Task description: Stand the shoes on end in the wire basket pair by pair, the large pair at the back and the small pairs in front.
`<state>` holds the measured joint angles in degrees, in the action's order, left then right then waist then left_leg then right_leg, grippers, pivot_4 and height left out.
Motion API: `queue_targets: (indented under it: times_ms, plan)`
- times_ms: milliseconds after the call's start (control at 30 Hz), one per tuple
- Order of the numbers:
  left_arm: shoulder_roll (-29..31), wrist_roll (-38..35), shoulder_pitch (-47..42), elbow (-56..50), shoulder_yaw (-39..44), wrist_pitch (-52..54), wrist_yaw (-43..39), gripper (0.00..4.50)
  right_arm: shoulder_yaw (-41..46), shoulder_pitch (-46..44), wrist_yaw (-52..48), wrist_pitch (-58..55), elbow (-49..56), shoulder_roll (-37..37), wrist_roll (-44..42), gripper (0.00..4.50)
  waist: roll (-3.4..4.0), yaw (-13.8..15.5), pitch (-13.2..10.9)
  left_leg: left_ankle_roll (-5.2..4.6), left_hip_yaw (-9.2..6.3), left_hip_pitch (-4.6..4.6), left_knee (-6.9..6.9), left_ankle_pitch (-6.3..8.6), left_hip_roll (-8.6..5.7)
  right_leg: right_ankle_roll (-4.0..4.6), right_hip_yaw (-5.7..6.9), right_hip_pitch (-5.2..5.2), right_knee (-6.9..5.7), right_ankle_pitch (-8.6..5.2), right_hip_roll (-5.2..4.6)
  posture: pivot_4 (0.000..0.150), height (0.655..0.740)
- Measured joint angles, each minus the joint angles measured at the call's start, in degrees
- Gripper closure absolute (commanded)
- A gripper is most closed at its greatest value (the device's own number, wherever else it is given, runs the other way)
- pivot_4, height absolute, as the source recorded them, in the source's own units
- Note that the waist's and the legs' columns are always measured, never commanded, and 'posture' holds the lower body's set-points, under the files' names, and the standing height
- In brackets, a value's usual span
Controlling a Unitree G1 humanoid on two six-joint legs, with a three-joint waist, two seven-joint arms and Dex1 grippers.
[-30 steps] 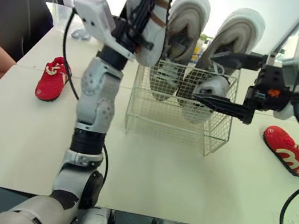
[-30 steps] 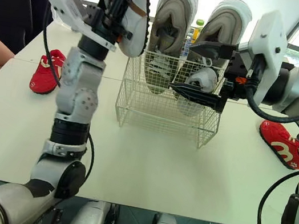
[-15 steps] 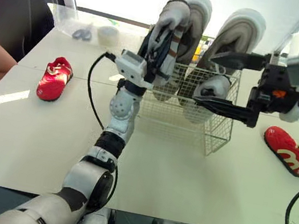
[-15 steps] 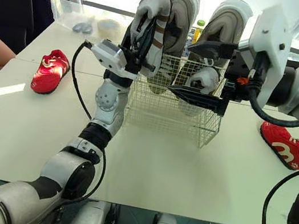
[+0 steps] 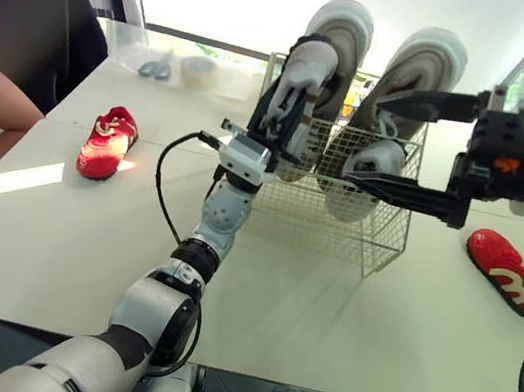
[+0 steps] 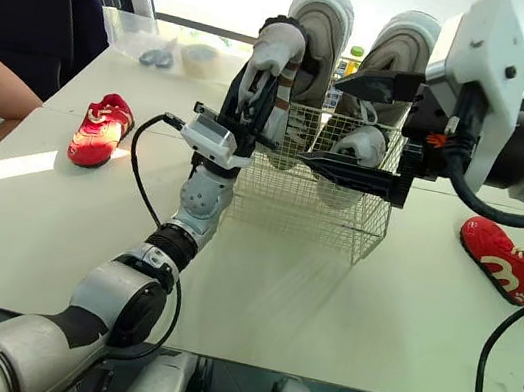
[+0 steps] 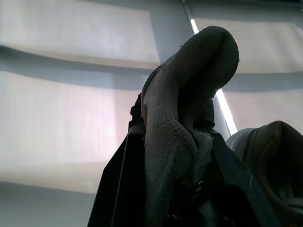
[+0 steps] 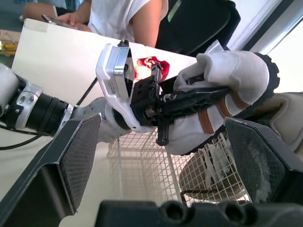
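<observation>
White brown-striped shoe (image 5: 300,86): hanging over the front-left corner of the wire basket (image 5: 363,229), just ahead of the left shoe of the large grey pair (image 5: 340,27); lower end sitting about at rim level, hidden behind the wrist, so cannot tell whether already between the wires.
Change: having come down and inward within the last second from high up at the left of the basket; transport seemingly almost done, with lowering and letting go remaining.
Axis: running near upright, leaning slightly back like the large grey pair; rounded end, apparently the heel, pointing up.
Left gripper (image 5: 274,117): pinching the shoe's lower part, black fingers pressing on both sides.
Small pale shoe (image 5: 375,160): standing in the basket's front-right, likely the mate.
Right gripper (image 5: 365,140): hovering at the basket's front-right, jaws spread wide, clasping nothing.
Red shoes: one (image 5: 106,140) lying flat on the table (image 5: 323,308) well left of the basket, the other (image 5: 515,284) well right, both waiting.
</observation>
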<state>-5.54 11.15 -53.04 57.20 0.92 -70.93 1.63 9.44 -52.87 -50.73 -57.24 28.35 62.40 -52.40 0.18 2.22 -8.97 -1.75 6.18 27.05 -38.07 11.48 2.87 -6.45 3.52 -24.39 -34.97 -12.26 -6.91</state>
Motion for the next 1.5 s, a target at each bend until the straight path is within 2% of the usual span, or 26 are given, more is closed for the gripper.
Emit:
queue_targets:
  times_ms: [300, 967, 1333, 1500]
  plan:
    - [0.4, 4.4, 0.7, 0.7, -1.4, 0.1, 8.7, 3.74, -1.0, -2.4, -0.6, -0.4, -0.5, 0.5, -0.3, 0.00, 0.09, 0.0, 0.7, -0.05, 0.01, -0.02, 0.04, 0.05, 0.05, 0.01, 0.00, -0.01, 0.11, -0.01, -0.01, 0.150, 0.7400]
    - [5.7, 14.9, -8.2, 9.6, -6.8, 2.8, 24.5, 3.74, -2.1, -2.4, 0.0, 0.4, -0.4, -0.3, -0.2, 0.00, 0.06, 0.1, 0.7, -0.05, 0.01, 0.32, 0.05, 0.06, 0.05, 0.05, 0.00, -0.31, 0.18, 0.02, -0.06, 0.150, 0.7400]
    - [8.2, 25.9, -9.1, 9.2, -13.5, 2.0, 39.4, 3.74, -2.1, -2.8, 1.2, -0.7, 0.1, -0.2, -1.4, 0.00, 0.02, 0.1, 0.7, -0.07, 0.02, 0.39, 0.13, 0.07, 0.04, 0.09, 0.01, -0.34, 0.34, 0.05, -0.09, 0.150, 0.7400]
    - [8.7, 28.7, -11.1, 10.7, -15.9, 3.1, 44.0, 3.74, -2.1, -3.9, 1.3, -1.5, 0.1, -0.1, -2.0, 0.00, 0.01, 0.1, 0.7, -0.13, 0.07, 0.45, 0.21, 0.10, 0.04, 0.23, 0.01, -0.33, 0.66, 0.15, -0.09, 0.150, 0.7400]
